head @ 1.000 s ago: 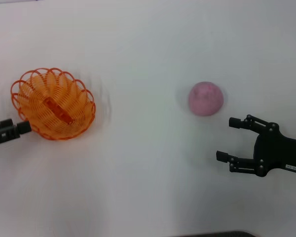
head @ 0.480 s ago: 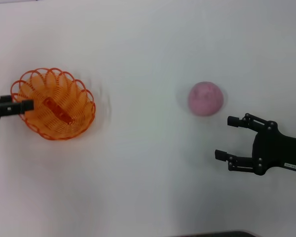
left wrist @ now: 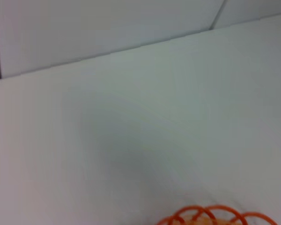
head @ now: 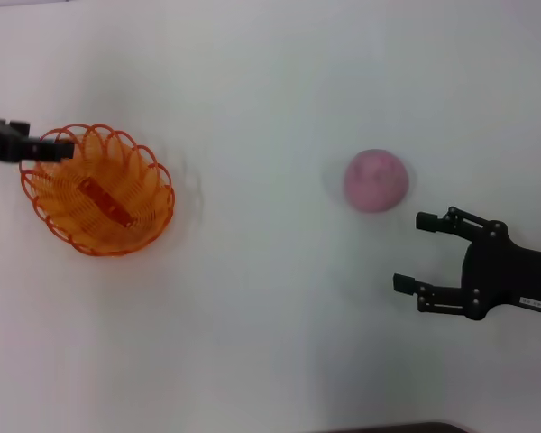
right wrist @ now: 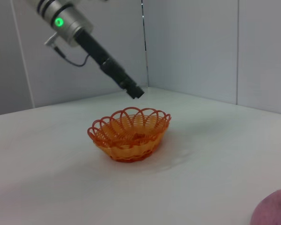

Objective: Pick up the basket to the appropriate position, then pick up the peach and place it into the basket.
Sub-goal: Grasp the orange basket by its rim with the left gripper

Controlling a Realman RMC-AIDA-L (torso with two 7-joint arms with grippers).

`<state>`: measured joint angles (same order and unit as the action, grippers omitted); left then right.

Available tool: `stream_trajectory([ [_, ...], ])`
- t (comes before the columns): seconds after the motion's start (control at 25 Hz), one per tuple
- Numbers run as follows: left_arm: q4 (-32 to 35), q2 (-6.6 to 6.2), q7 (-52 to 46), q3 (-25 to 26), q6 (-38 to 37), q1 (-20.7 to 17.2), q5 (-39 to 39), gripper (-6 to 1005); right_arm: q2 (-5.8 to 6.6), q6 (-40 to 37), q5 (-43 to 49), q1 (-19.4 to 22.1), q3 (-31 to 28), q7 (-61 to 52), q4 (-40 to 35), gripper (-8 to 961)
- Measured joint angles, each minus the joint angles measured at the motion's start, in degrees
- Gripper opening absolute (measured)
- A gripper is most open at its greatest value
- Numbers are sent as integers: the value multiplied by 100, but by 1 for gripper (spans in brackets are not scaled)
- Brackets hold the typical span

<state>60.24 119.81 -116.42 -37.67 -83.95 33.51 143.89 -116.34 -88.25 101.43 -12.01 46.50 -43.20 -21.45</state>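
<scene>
The basket (head: 97, 190) is seen resting upright on the white surface (head: 252, 298), toward the robot's left, with bare surface around it on all sides. The left end effector (head: 61, 149) is held above the basket's far-left rim; its fingers are parted. The peach (head: 376, 180) lies well apart, toward the right. Just near of it the right end effector (head: 413, 253) is spread wide and holds nothing. A small white label on it cannot be read.
</scene>
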Motion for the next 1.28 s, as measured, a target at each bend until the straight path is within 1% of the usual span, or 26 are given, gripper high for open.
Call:
stream_trajectory([
  [0.08, 13, -1, -68, -141, 134, 200, 237, 839, -1, -2, 23, -5, 0, -17, -2, 930],
  [0.28, -3, -17, -257, -567, 460, 521, 742, 839, -20, -3, 41, -7, 1, -116, -106, 930],
  [0.4, -41, -59, -313, -762, 509, 733, 1068, 838, -22, -28, 43, -6, 1, -132, -129, 930],
  [0.6, -399, -190, -352, -956, 447, 1125, 1719, 838, -20, -36, 48, -16, 0, -135, -138, 930],
  [0.72, -729, -307, -379, -1039, 324, 1352, 1959, 838, -20, -40, 78, -18, 0, -136, -140, 930],
  [0.8, -826, -362, -428, -1126, 300, 1418, 1973, 838, -22, -30, 112, -20, 0, -136, -139, 930],
  [0.92, -857, -382, -478, -1216, 301, 1468, 1976, 838, -30, -20, 115, -21, 0, -136, -137, 930],
  [1.04, -1027, -395, -494, -1331, 363, 1532, 1985, 839, -36, -32, 123, -21, 0, -136, -135, 930],
  [1.28, -1535, -453, -570, -1509, 827, 1597, 1992, 839, -54, -51, 184, -25, 0, -136, -144, 931],
])
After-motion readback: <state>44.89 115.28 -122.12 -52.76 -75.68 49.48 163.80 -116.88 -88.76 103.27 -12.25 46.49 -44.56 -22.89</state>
